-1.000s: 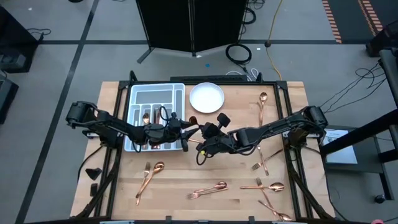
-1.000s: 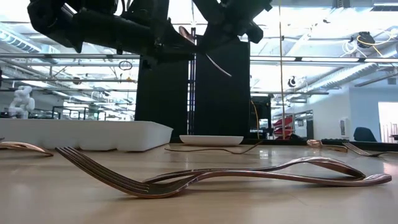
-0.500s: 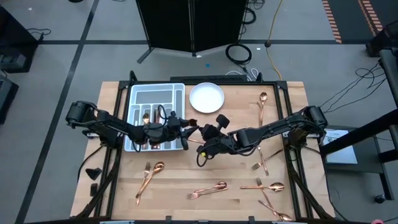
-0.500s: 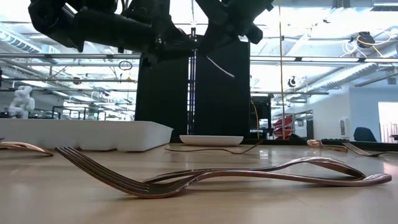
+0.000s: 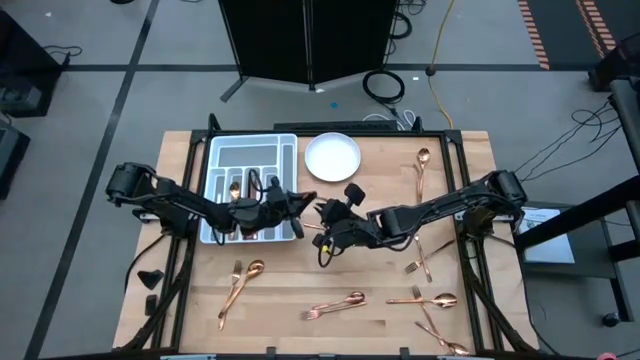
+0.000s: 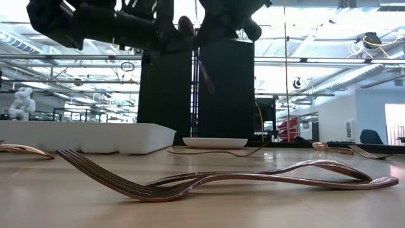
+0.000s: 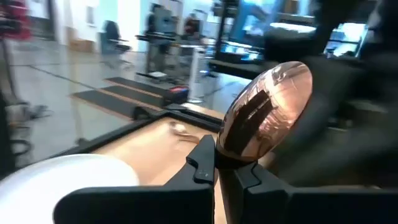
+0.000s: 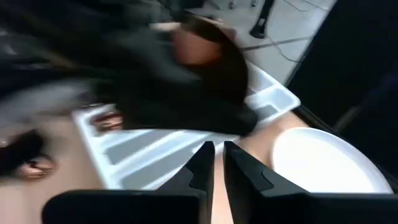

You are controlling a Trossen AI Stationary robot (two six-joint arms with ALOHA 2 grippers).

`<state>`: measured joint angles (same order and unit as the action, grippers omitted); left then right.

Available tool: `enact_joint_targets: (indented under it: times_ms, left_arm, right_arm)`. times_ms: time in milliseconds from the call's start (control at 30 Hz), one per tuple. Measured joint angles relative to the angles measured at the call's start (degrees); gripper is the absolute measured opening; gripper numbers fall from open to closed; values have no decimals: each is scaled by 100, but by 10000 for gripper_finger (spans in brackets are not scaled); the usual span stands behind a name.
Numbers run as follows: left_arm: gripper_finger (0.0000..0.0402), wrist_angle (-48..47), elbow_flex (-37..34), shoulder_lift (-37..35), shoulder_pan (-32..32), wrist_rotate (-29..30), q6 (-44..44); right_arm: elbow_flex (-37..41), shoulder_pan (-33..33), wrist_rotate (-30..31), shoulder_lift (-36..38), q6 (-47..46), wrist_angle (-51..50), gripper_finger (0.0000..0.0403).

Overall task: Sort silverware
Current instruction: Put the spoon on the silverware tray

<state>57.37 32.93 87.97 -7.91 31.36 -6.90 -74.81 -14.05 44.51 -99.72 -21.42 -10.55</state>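
A copper spoon (image 7: 267,112) from the silverware hangs in the air over the table's middle, just right of the grey tray (image 5: 250,160). My left gripper (image 5: 298,207) is shut on it, reaching level from the table's left. My right gripper (image 5: 325,222) faces it from the right, close by. In the right wrist view its fingers (image 8: 202,167) stand narrowly apart with nothing between them. A few copper pieces (image 5: 234,188) lie in the tray's compartments. My left gripper pinches the spoon at its neck (image 7: 229,160), just below the bowl, between its two fingers. The fingers come level from the table's left. The bowl (image 6: 185,25) stands out past the fingertips and the handle (image 6: 202,73) hangs down, lifted clear of the table.
A white plate (image 5: 332,157) sits at the back centre. Loose silverware lies at the front left (image 5: 240,280), front middle (image 5: 335,303), front right (image 5: 425,298), the right side (image 5: 422,258) and the back right (image 5: 420,172). A fork (image 6: 221,180) lies close to the low camera.
My left gripper has shut on the spoon's bowl end. The spoon's handle, which slanted toward my right gripper, now hangs nearly straight down. Both arms have stayed where they were.
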Motion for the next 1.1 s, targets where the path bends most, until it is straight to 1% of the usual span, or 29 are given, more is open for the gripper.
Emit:
enact_joint_targets:
  times_ms: [67, 167, 267, 300, 367, 467, 533, 600, 700, 800, 867, 967, 1100]
  left_arm:
    - [3, -7, 9, -4, 27, 138, 26]
    - [2, -387, 20, -270, 93, 128, 38]
    - [1, -1333, 38, -887, 224, 194, 35]
    - [1, -1814, 100, -1167, 274, 189, 23]
    - [1, -3075, 282, -1836, 370, 147, -30]
    - [1, -5329, 855, -2759, 677, -75, -400]
    - [1, -6925, 1354, -3211, 972, -488, -927]
    - [1, -8321, 1807, -3455, 1364, -1204, -1548]
    - [0, -9874, 2191, -3601, 1981, -2252, -2254]
    - [0, -11014, 2245, -3585, 2595, -3128, -2487]
    - [0, -11593, 2112, -3515, 2994, -3459, -2609]
    - [0, -12076, 1818, -3364, 3531, -3914, -2692]
    - [0, -11964, 1350, -3094, 4154, -4930, -2684]
  right_arm:
    - [-1, -13, -9, 4, 99, -33, 38]
    - [3, -27, 14, 101, 299, -194, 50]
    - [1, -47, -7, 335, 305, -568, 59]
    - [-3, -57, -41, 416, 239, -735, 61]
    - [-1, -81, -127, 521, 31, -1232, 63]
    - [1, -115, -135, 555, -370, -1854, 63]
    - [3, -138, -136, 524, -600, -2140, 62]
    - [8, -147, -134, 446, -725, -2280, 61]
    - [31, -147, -142, 303, -736, -2259, 61]
    - [31, -133, -133, 201, -723, -2197, 61]
    - [33, -133, -137, 133, -705, -2181, 61]
    - [34, -148, -142, 39, -769, -2178, 61]
    - [37, -204, -333, -85, -903, -2228, 61]
